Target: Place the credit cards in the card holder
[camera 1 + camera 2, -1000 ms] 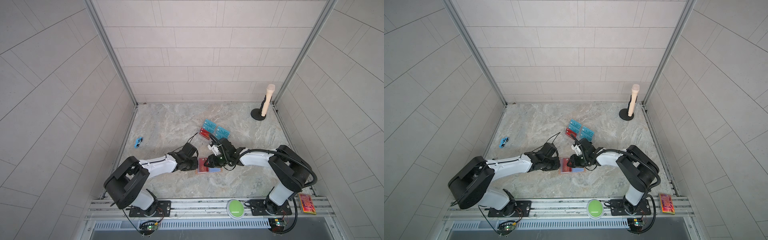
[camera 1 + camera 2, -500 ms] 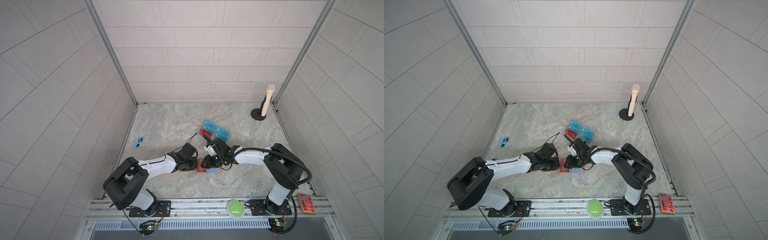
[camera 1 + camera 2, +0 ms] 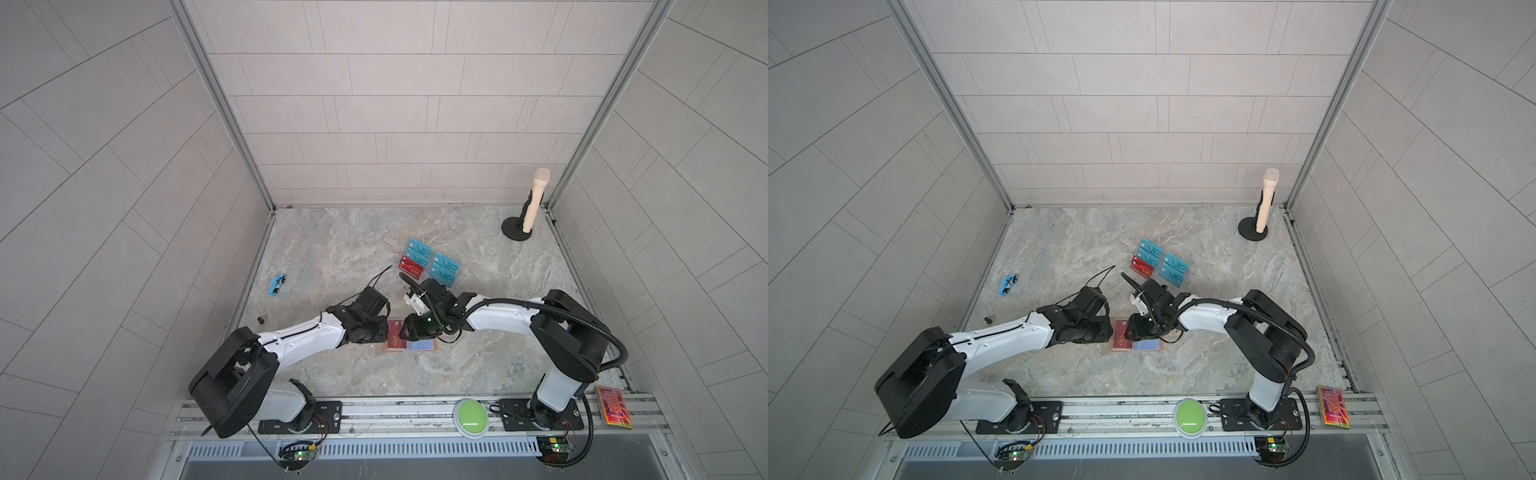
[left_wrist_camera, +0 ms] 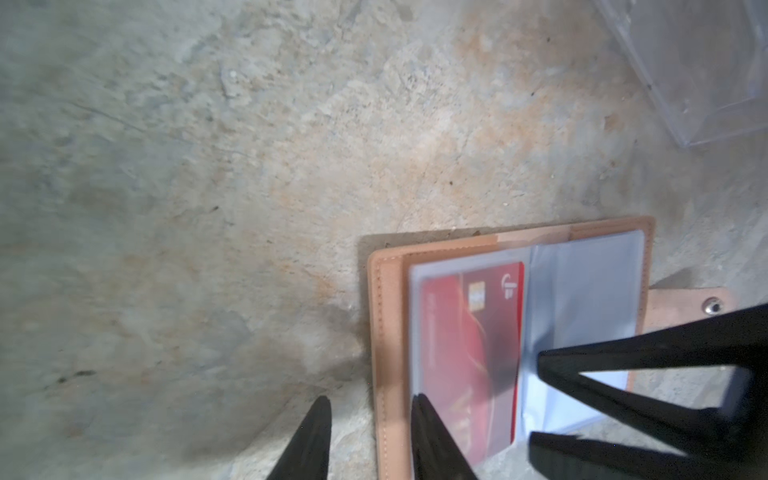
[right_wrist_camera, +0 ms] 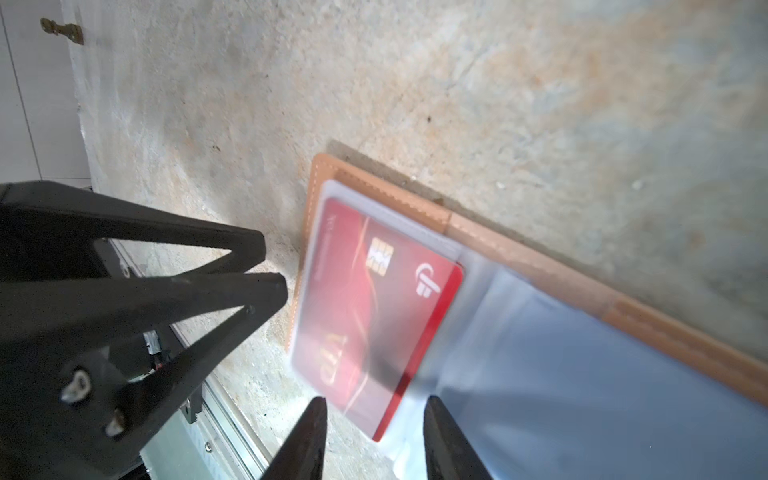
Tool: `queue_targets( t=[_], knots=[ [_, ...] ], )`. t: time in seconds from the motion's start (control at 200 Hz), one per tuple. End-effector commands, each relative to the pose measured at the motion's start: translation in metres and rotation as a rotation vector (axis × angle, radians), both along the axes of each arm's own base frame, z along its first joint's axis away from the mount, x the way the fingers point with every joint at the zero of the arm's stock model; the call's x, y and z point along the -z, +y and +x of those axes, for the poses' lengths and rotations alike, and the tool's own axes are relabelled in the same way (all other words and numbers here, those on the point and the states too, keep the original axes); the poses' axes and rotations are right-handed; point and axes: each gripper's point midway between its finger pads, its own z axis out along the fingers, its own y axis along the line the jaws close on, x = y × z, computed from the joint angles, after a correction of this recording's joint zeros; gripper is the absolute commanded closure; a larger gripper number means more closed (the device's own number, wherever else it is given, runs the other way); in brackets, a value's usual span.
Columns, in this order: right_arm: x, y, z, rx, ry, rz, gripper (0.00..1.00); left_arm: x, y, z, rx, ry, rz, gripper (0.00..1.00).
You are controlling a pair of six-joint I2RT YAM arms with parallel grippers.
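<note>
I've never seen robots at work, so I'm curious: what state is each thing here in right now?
card holder, open, flat on the table.
red card, inside a clear pocket of the holder.
remaining cards, standing in the clear stand.
left gripper, open, empty.
right gripper, open, empty.
microphone, upright on its base.

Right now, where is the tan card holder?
In both top views, the card holder lies open on the tabletop, front centre, where the left gripper and right gripper meet.
</note>
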Motion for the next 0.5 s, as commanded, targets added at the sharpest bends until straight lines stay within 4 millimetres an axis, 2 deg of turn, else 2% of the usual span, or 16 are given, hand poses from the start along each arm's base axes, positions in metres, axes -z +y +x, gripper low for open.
queue_targets(
  t=[0.0,0.07,0.17,0.315,0.411,0.496],
  knots=[
    [-0.019,-0.012,0.002,-0.005,-0.068,-0.057,0.58,-0.005,0.022,0.000,0.004,-0.022,0.099,0.59],
    [-0.027,-0.017,0.005,0.025,-0.090,-0.062,0.58,-0.012,0.025,0.004,0.010,-0.032,0.115,0.60],
    [-0.041,-0.026,0.011,0.065,-0.143,-0.077,0.59,-0.033,0.021,0.008,0.021,-0.070,0.088,0.60],
    [-0.063,-0.032,0.024,0.084,-0.194,-0.095,0.63,-0.057,0.008,0.001,0.059,-0.068,-0.004,0.61],
    [-0.072,-0.038,0.029,0.071,-0.222,-0.121,0.66,-0.069,-0.006,-0.002,0.058,-0.060,-0.082,0.62],
    [-0.070,-0.044,0.028,0.064,-0.217,-0.138,0.72,-0.074,-0.023,0.000,0.042,-0.066,-0.174,0.63]
  ],
)
